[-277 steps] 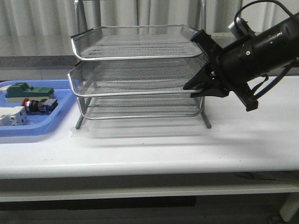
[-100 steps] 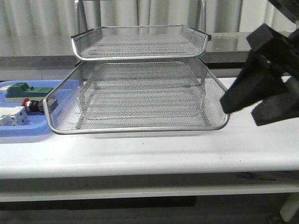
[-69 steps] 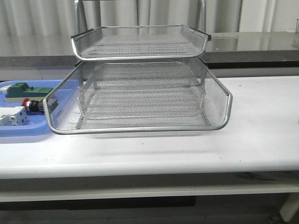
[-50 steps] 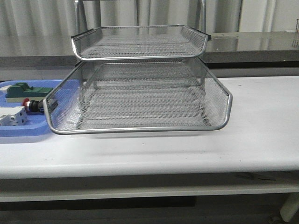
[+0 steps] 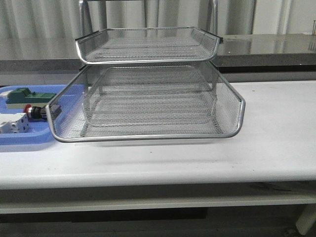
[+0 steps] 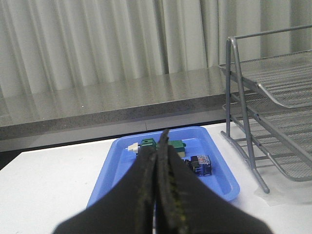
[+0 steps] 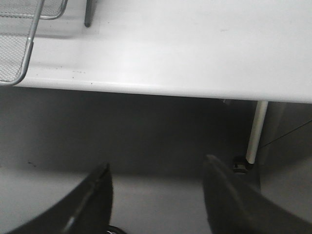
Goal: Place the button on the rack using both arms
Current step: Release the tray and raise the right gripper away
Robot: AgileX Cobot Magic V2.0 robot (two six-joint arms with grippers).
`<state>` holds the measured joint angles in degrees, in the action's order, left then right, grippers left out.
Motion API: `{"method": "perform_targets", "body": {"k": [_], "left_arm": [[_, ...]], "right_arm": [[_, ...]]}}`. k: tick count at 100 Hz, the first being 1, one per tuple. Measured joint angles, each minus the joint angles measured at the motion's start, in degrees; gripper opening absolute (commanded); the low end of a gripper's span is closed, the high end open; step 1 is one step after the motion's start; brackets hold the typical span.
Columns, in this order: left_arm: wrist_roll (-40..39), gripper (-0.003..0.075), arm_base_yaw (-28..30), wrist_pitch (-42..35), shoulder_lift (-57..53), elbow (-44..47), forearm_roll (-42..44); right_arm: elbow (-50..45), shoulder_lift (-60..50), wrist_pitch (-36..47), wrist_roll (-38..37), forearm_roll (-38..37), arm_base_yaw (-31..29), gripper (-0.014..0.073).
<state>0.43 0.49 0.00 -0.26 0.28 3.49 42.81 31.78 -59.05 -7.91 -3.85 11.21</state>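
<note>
The rack is sitting on the white table with its middle tier pulled forward, and that tier's mesh is covering much of what lies behind it. In the front view the button is lying in the blue tray to the left of the rack, just beside the drawn-out tier's corner; only its red head and a bit of dark body are showing, the rest being screened by the mesh. A green block and a white block are sharing the tray, the white one cut off by the frame edge.

Neither arm is appearing in the front view. The left gripper is hanging with its fingers pressed together, holding nothing, and is masking part of the tray's contents. The right gripper is spread wide and empty, pointing past the table edge toward the dim floor.
</note>
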Motion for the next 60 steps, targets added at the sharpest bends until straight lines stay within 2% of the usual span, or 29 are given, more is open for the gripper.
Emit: {"method": "perform_targets", "body": {"k": [16, 24, 60], "left_arm": [[0.00, -0.0020, 0.00, 0.00, 0.00, 0.00, 0.00], [0.00, -0.0020, 0.00, 0.00, 0.00, 0.00, 0.00], [0.00, -0.0020, 0.00, 0.00, 0.00, 0.00, 0.00]], "right_arm": [[0.00, -1.40, -0.08, -0.09, 0.00, 0.00, 0.0016], [0.00, -1.40, -0.08, -0.09, 0.00, 0.00, -0.0071], [0.00, -1.40, -0.08, -0.09, 0.00, 0.00, -0.0066]]}}
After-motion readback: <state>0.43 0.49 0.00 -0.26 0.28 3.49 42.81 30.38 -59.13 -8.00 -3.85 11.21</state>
